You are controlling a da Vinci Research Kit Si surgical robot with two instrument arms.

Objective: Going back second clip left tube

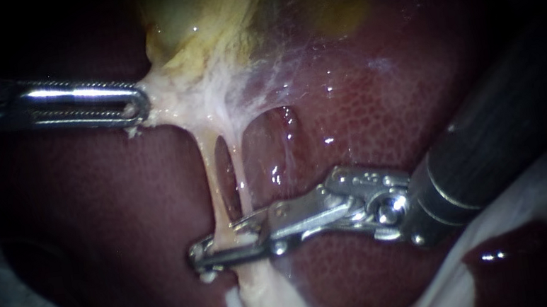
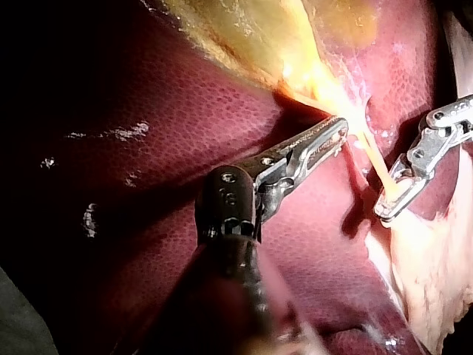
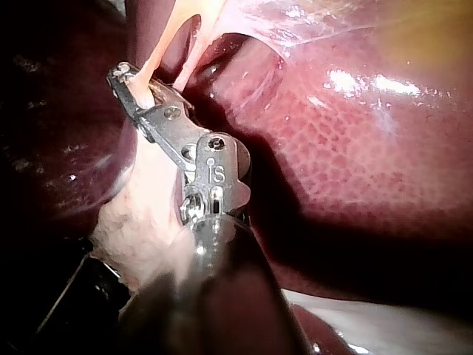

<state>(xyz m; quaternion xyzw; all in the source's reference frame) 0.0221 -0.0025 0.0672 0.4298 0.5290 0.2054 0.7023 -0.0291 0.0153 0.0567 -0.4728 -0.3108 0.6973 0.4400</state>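
— What's hidden from where you stand?

— A fair bit. The left instrument (image 1: 137,108) fades into shadow towards the left edge, so only its bright end shows. The right instrument (image 1: 220,242) has a dark shaft that runs out of view at the upper right. Where its metal crosses the tubes, whatever lies on them underneath is covered.

— And the jaws?

— The left pair is clenched on the pale tissue (image 1: 186,94) just below the gallbladder (image 1: 196,7) and stretches it sideways. The right pair stands apart, with a gap between them. The left tube (image 1: 215,183) passes through that gap, low down near where both tubes widen into pale tissue.

— How does the tube look?

— Thin, cream-coloured and taut, running straight down from the stretched tissue. The right tube (image 1: 241,179) hangs just beside it, with a dark slit of liver between the two. From the camera on the right arm you see the left tube going in between the jaws, with the other tube beside them.

— And what is around it?

— The liver (image 1: 368,111) is dark red, wet and finely mottled, with glints of light on it. The gallbladder above is yellowish. At the lower right lies something pale (image 1: 544,201); I can't tell whether it is cloth or tissue. Beyond the lit patch the room is black.
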